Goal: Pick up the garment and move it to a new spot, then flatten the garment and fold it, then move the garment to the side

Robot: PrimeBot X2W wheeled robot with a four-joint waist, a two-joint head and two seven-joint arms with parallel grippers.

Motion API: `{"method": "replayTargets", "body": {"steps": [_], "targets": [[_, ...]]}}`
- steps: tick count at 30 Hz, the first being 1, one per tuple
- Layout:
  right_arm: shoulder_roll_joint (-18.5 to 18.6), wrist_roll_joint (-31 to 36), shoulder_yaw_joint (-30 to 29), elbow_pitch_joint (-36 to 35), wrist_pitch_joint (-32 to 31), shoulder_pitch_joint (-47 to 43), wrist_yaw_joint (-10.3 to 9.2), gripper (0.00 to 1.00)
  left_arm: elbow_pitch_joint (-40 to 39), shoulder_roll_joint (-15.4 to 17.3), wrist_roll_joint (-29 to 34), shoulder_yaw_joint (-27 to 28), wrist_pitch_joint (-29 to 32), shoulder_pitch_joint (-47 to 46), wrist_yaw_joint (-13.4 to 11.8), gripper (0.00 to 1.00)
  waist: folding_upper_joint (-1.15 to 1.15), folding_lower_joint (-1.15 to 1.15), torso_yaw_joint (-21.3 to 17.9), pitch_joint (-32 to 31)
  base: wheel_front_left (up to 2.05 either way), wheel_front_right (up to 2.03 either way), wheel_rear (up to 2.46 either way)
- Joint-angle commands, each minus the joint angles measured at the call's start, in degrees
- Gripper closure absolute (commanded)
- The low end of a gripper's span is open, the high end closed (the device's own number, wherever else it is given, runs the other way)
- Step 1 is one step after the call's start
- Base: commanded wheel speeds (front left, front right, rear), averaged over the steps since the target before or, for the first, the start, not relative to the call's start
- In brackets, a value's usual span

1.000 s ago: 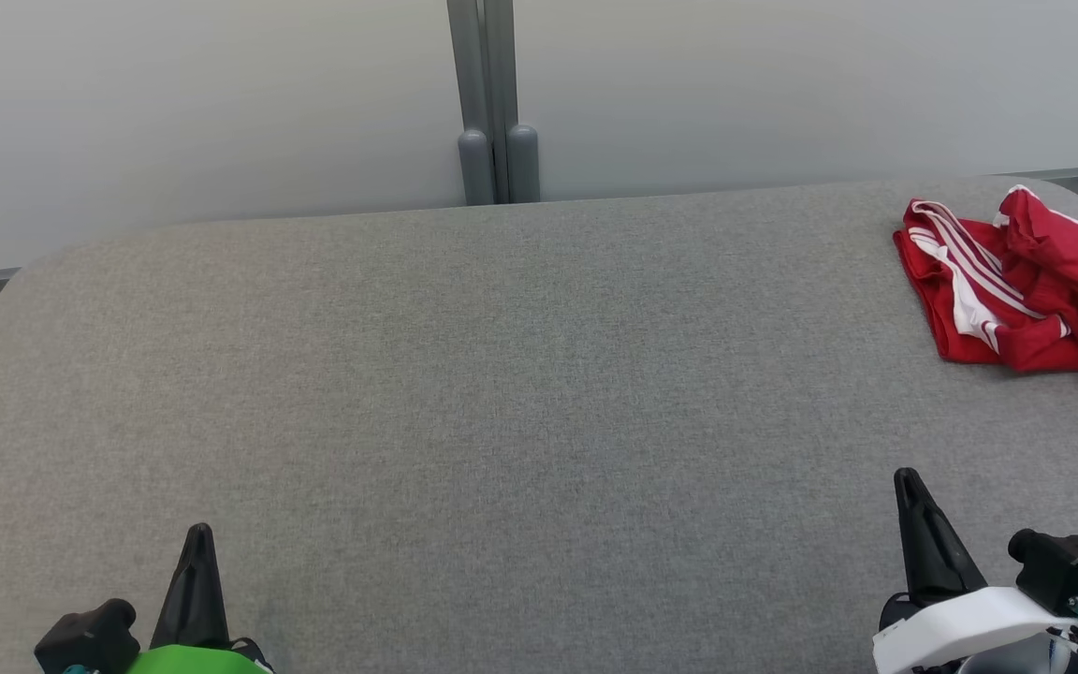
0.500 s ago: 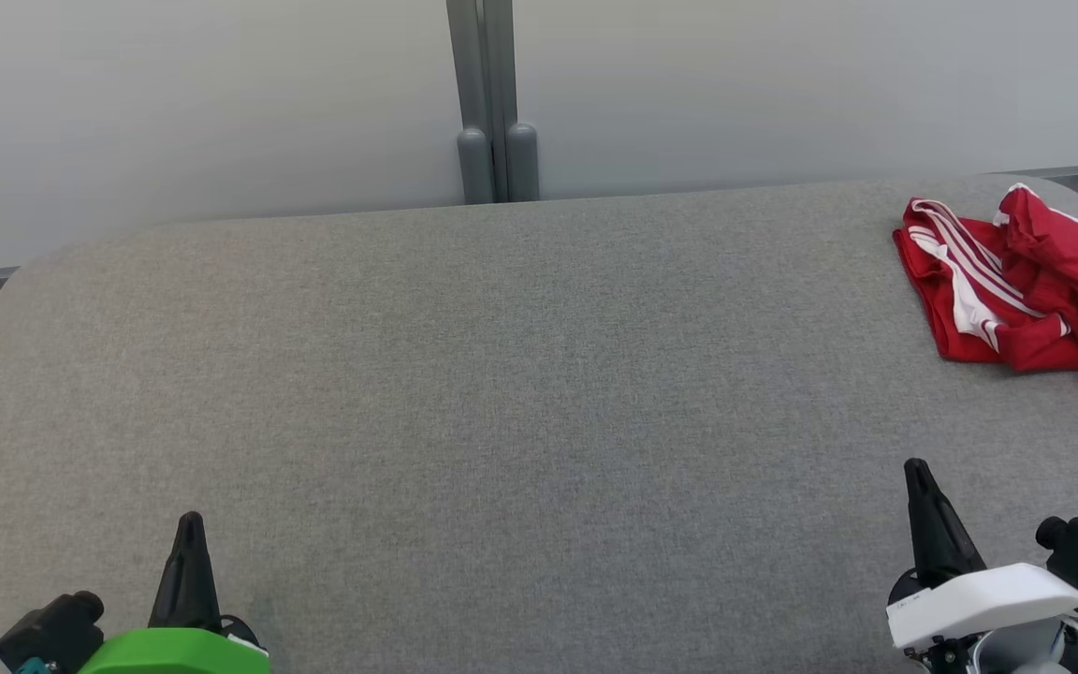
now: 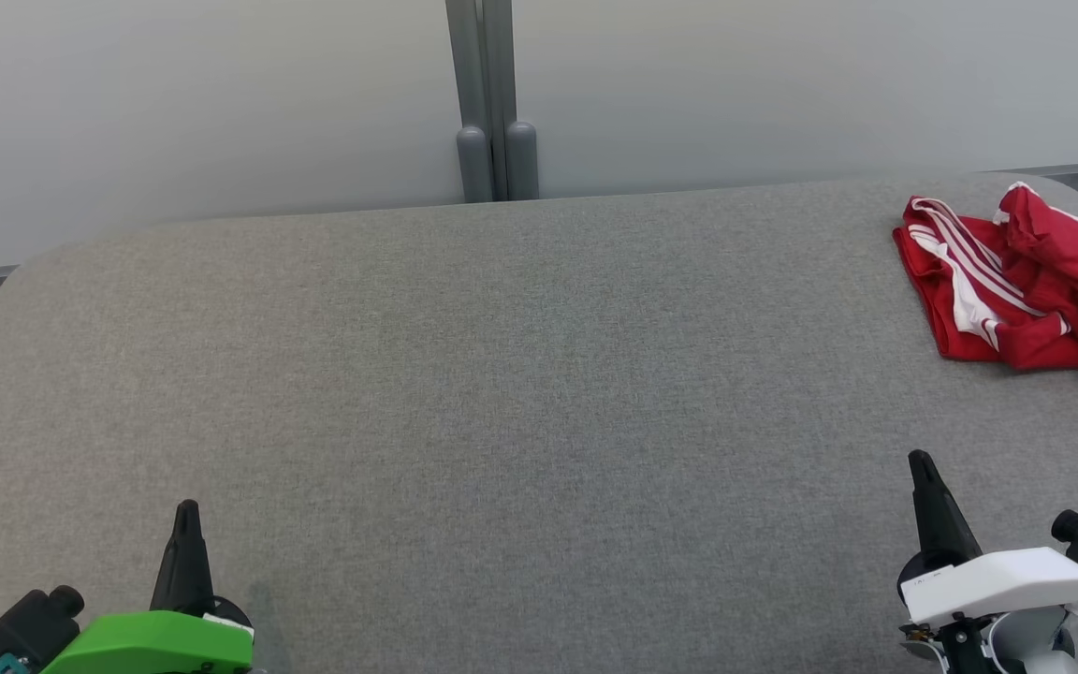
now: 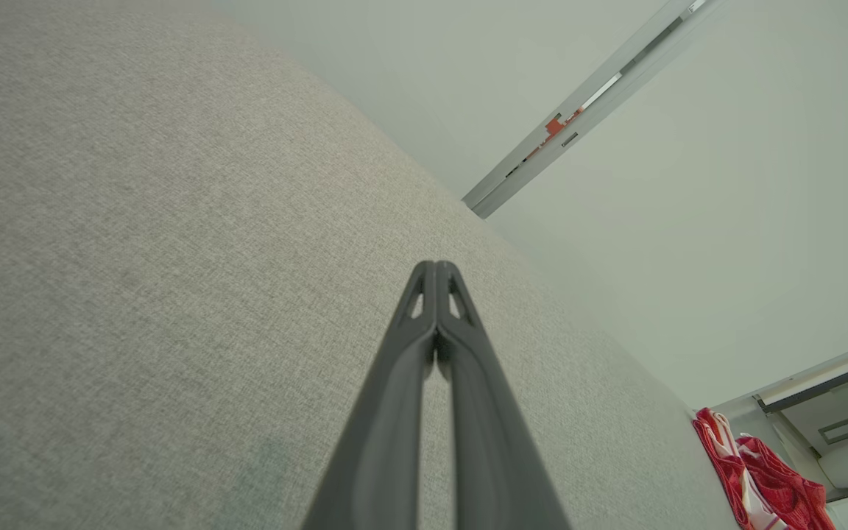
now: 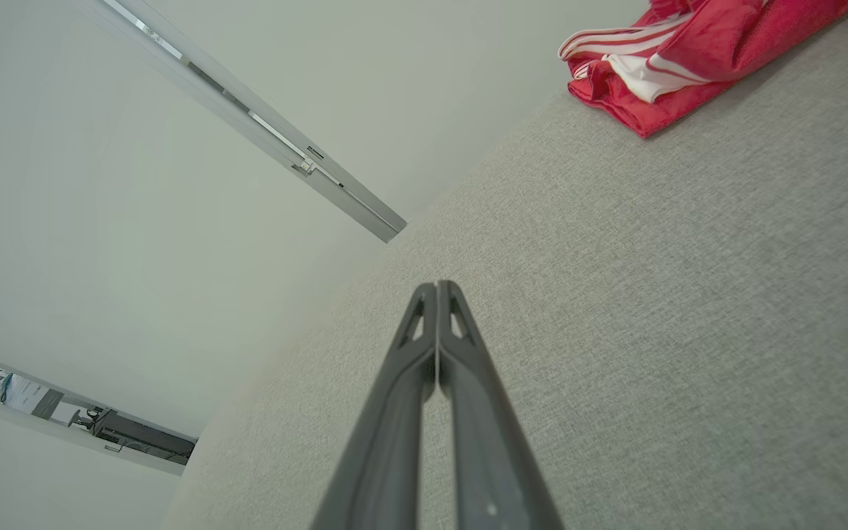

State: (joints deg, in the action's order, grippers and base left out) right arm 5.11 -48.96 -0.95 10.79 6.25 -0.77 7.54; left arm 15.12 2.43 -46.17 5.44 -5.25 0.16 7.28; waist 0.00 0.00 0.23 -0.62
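The crumpled red fabric garment with white stripes (image 3: 1016,281) lies bunched ahead of the right gripper (image 3: 921,461) and off to its outer side, well apart from its tips, on the grey woven padded surface (image 3: 502,374). It is far across from the left gripper (image 3: 186,510). Each gripper's 2 fingers are pressed together on nothing. The cloth looks light, soft and limp, likely to sag and trail. The raised fold nearest the right fingers seems the best pinch.

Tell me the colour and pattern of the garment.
Red garment with white stripes along one edge, clearest in the right wrist view.
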Motion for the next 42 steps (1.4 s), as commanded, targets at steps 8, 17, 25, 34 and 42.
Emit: {"method": "replayTargets", "body": {"steps": [8,17,25,34,42], "targets": [[0.1,-6.8,-0.7,0.0,-1.7,2.2,-0.03,1.0,-0.9,0.4,-7.0,0.4,1.7,-2.3,0.1,1.0,0.0,0.0,0.0,0.1,0.0,0.0,0.0],[-0.1,-13.4,-1.3,0.5,-3.4,3.1,-0.04,1.0,-1.0,0.5,-13.8,0.5,3.5,-3.1,0.2,1.0,0.0,0.0,0.0,0.2,0.0,0.0,0.0],[-0.3,-18.0,-1.8,0.9,-4.7,3.8,-0.04,1.0,-1.0,0.5,-18.5,0.6,4.7,-3.7,0.2,1.0,0.0,0.0,-0.1,0.2,0.0,0.0,0.0],[-0.5,-22.9,-2.3,1.3,-6.0,4.3,-0.05,1.0,-1.1,0.5,-23.7,0.8,6.1,-4.2,0.2,1.0,0.0,0.0,-0.1,0.3,0.0,0.0,0.0],[-0.7,-26.9,-2.7,1.7,-7.2,5.0,-0.04,1.0,-1.1,0.6,-28.0,0.9,7.1,-4.8,0.2,1.0,0.0,0.0,-0.1,0.4,0.0,0.0,0.0]]}}
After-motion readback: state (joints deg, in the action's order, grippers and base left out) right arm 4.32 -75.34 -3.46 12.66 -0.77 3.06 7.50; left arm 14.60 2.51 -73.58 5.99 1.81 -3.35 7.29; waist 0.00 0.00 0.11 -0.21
